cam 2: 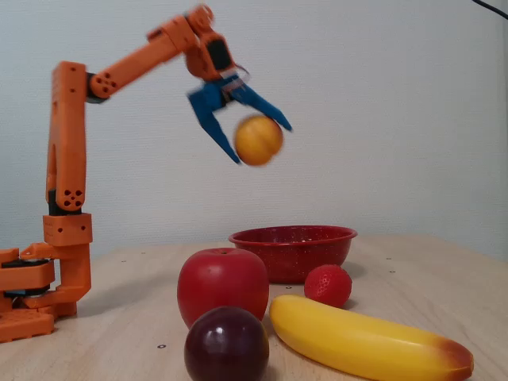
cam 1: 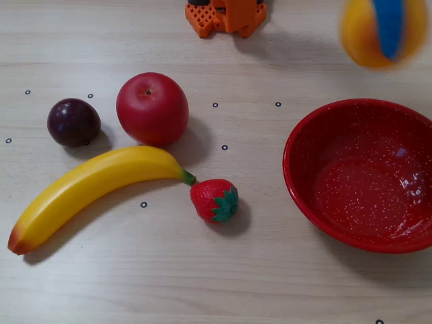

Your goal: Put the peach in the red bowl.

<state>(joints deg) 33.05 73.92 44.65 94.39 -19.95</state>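
Note:
The peach (cam 2: pixel 259 140) is a yellow-orange ball held between my blue fingers, high in the air. My gripper (cam 2: pixel 263 144) is spread wide and shut on it, with one finger on each side. In the overhead view the peach (cam 1: pixel 364 34) is blurred at the top right, with a blue finger (cam 1: pixel 389 27) across it, and the gripper (cam 1: pixel 383 30) is beyond the far rim of the red bowl. The red bowl (cam 1: pixel 307 145) with white speckles stands on the table at the right. It also shows in the fixed view (cam 2: pixel 292 250), lower and slightly right of the peach.
A red apple (cam 1: pixel 152 108), a dark plum (cam 1: pixel 73 122), a banana (cam 1: pixel 88 185) and a strawberry (cam 1: pixel 214 200) lie on the wooden table left of the bowl. The orange arm base (cam 1: pixel 226 17) stands at the far edge.

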